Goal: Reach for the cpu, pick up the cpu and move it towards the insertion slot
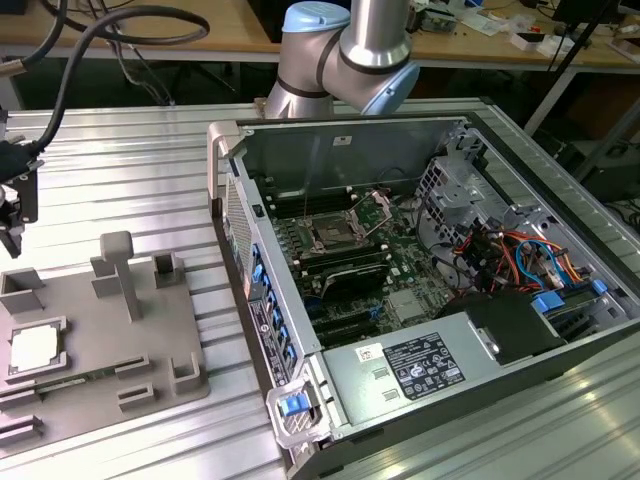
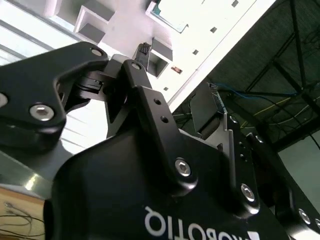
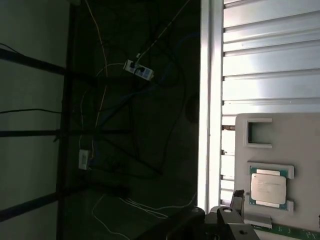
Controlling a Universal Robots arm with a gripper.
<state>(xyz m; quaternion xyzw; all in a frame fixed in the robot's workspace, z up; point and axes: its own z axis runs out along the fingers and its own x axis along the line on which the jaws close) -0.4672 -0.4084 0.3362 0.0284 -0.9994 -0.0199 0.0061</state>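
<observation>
The cpu [image 1: 35, 348], a pale silver square chip, lies flat in a recess of the grey holder plate [image 1: 150, 350] at the exterior view's left. In the first wrist view the cpu [image 3: 268, 188] sits in that same recess, with green at its edge. My black gripper [image 1: 12, 210] hangs at the far left edge of the exterior view, above the plate and apart from the cpu, holding nothing that I can see. The insertion slot [image 1: 330, 237], a metal-framed socket with a dark centre, lies on the green board inside the open computer case [image 1: 230, 180].
The holder plate carries upright grey posts [image 1: 118, 268] and small brackets. Inside the case are black memory slots [image 1: 350, 278], a white-labelled box [image 1: 420, 365] and coloured cables [image 1: 510, 255]. The arm's base [image 1: 340, 50] stands behind the case. The table edge [image 3: 205, 100] drops to a dark floor.
</observation>
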